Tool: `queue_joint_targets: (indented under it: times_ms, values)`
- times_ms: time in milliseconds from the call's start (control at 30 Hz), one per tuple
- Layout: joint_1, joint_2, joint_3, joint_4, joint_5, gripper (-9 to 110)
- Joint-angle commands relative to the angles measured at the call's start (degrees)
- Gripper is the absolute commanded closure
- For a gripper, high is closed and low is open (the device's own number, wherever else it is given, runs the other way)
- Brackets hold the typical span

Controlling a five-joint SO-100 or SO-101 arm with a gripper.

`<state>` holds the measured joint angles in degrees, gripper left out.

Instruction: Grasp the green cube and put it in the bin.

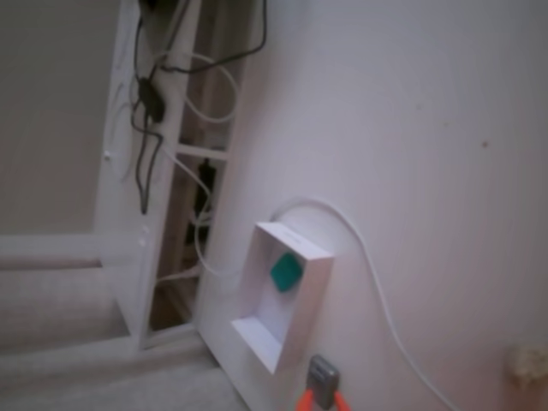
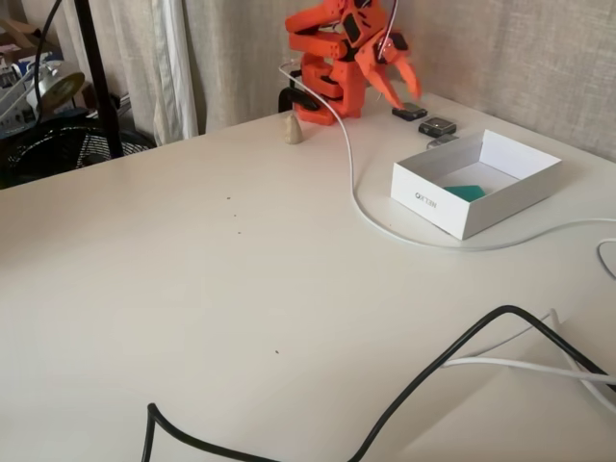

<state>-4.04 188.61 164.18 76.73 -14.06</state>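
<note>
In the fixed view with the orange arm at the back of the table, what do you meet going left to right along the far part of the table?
Small beige cone → orange arm's base → gripper → white bin holding the green cube.

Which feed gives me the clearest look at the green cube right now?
A fixed view, the tilted one looking into the bin, shows the green cube best: a whole face is visible on the bin floor. In the other fixed view, the bin's near wall hides most of it, leaving only a teal sliver.
</note>
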Motion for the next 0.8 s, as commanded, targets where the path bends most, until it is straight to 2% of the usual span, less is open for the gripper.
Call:
queue_joint_targets:
  times_ms: [0, 100, 767]
  values:
    - [0.00, 0.79, 0.00, 1.32, -0.44, 98]
    - [0.35, 0.88, 0.00, 1.41, -0.53, 110]
    - [3.43, 0.97, 4.39, -0.26, -0.97, 110]
